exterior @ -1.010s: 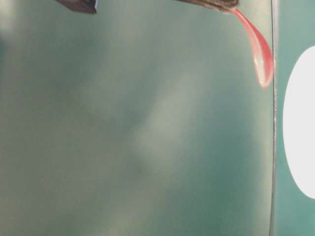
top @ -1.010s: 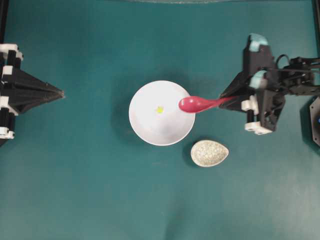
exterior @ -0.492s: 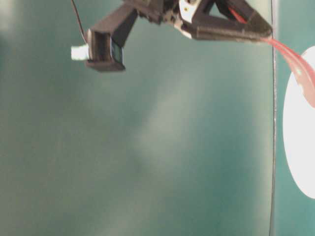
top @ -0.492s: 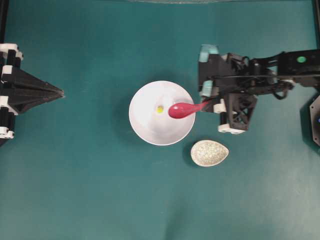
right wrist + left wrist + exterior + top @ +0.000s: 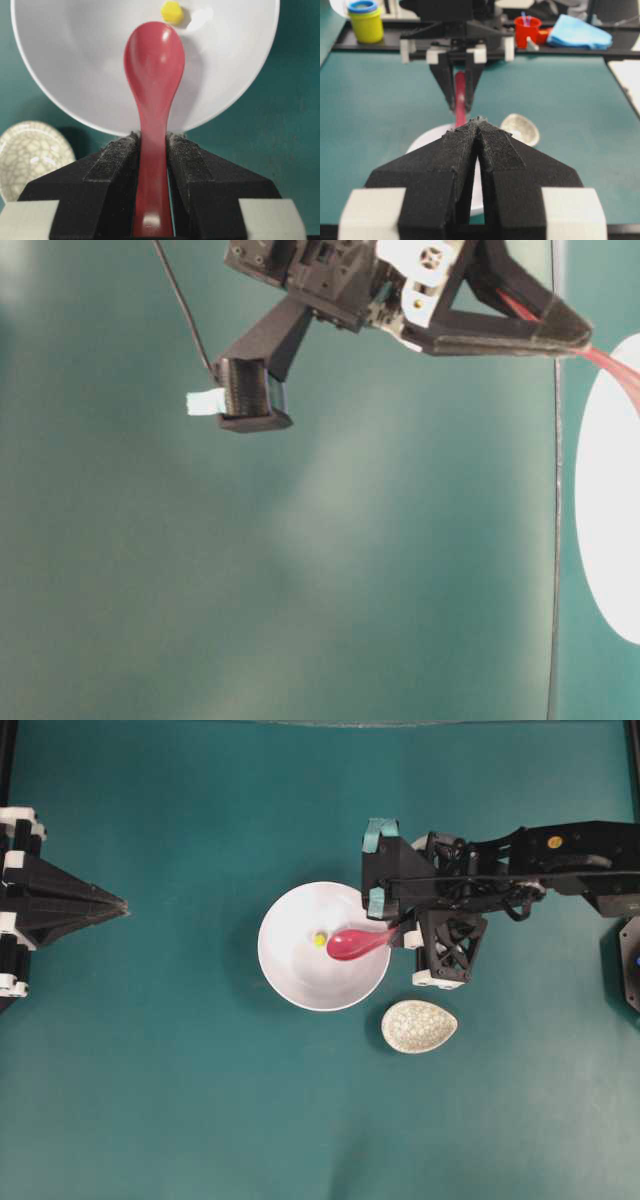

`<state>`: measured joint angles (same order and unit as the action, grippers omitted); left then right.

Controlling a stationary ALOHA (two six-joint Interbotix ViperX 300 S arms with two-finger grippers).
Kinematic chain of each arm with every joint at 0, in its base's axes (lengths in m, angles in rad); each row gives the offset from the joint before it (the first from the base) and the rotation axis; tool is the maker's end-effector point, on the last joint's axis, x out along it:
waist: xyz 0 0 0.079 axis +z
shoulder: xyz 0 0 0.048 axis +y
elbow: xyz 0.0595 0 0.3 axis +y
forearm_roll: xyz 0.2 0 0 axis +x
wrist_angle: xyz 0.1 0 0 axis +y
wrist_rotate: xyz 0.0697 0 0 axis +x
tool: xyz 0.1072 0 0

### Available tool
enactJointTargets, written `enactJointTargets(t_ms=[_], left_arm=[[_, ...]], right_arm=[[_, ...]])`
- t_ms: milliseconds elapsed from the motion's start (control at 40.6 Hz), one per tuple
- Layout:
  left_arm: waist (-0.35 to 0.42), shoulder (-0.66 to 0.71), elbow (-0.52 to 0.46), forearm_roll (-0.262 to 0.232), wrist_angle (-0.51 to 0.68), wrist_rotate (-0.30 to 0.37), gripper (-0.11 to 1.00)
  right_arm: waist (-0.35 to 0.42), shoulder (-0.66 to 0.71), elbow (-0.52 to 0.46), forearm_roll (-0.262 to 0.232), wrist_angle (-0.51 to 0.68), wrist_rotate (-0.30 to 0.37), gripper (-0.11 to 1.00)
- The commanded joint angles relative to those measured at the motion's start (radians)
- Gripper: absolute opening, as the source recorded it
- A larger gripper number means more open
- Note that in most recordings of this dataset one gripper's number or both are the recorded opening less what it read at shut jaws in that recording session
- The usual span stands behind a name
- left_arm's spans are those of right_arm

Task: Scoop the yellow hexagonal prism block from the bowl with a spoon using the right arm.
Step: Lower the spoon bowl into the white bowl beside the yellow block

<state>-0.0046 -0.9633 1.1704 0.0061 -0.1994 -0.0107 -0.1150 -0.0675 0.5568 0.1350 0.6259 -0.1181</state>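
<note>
Sitting inside the bowl (image 5: 300, 970), the yellow block (image 5: 172, 12) lies just past the tip of my spoon (image 5: 153, 80); from overhead the two look to be touching, while my right wrist view shows a thin gap. My right gripper (image 5: 152, 150) is clamped tight on the spoon's handle, scoop reaching over the bowl. My left gripper (image 5: 478, 131) is closed on nothing, well apart. Only the left wrist view shows the yellow jar (image 5: 366, 20) and red cup (image 5: 527, 30) behind; overhead shows the speckled rest (image 5: 419, 1026) beside the bowl

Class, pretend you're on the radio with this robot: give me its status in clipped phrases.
Right gripper shut on spoon, scoop inside bowl. Left gripper shut, parked clear. Yellow block just beyond scoop tip, not loaded. Nothing in the way.
</note>
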Motion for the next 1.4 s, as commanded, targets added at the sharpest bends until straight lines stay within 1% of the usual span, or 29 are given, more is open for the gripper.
enactJointTargets(t_ms=[0, 443, 862, 1379], left_arm=[[0.0, 0.003, -0.029, 0.002, -0.003, 0.005, 0.0], [0.0, 0.003, -0.029, 0.002, -0.003, 0.006, 0.0], [0.0, 0.003, -0.029, 0.002, -0.003, 0.015, 0.0], [0.0, 0.003, -0.029, 0.002, -0.003, 0.015, 0.0]], right_arm=[[-0.012, -0.006, -0.026, 0.0, 0.002, 0.002, 0.25], [-0.023, 0.037, -0.038, -0.002, 0.0, -0.006, 0.24], [-0.023, 0.081, -0.094, 0.0, 0.0, -0.008, 0.25], [-0.02, 0.091, -0.121, 0.005, -0.018, -0.005, 0.25]])
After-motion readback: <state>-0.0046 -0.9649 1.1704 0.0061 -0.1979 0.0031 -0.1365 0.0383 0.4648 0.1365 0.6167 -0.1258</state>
